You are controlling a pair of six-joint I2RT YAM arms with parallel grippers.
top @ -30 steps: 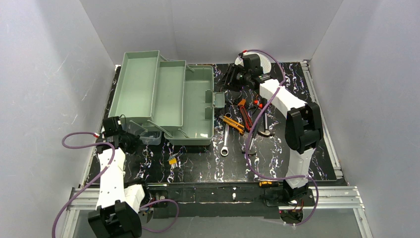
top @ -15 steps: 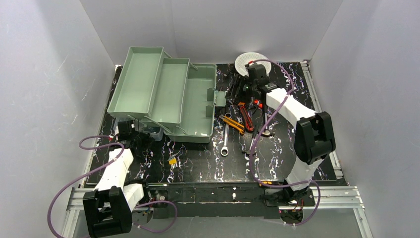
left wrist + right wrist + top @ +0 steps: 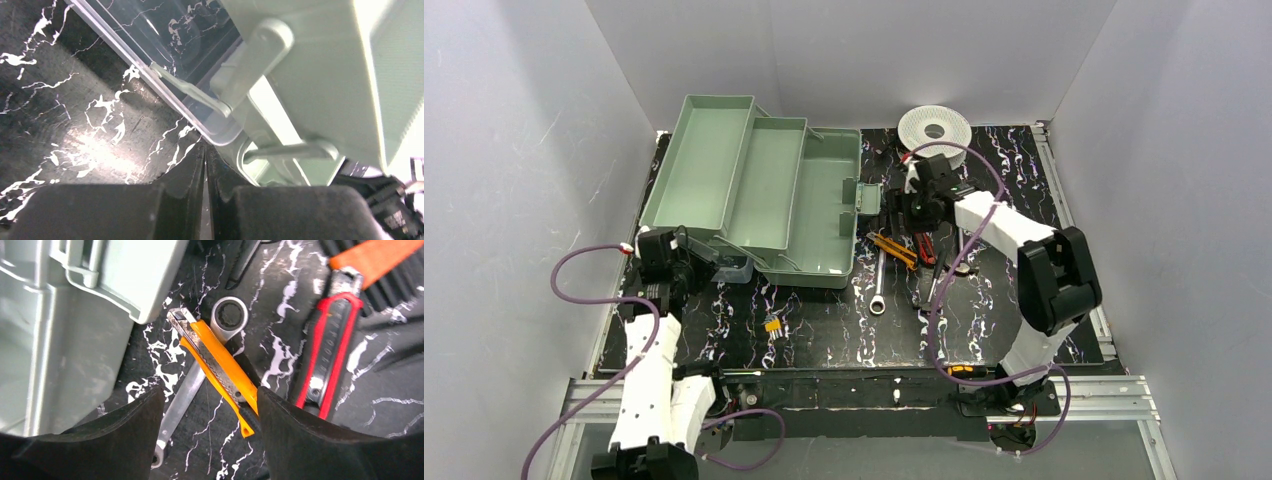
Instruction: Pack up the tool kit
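Note:
The green toolbox stands open at the back left with its trays fanned out. My left gripper is shut and empty beside a clear plastic box at the toolbox's front left corner; the box also shows in the left wrist view. My right gripper is open above the loose tools. In the right wrist view my open gripper straddles an orange utility knife lying across a silver wrench. A red tool lies to its right.
A white tape roll sits at the back. A small yellow part lies in front of the toolbox. More tools, among them a hammer, lie right of the wrench. The toolbox latch juts out near my right gripper.
My right gripper has come from the tape roll at the back down toward the knife and wrench. My left arm has shifted about near the clear box, and the toolbox shifted slightly.

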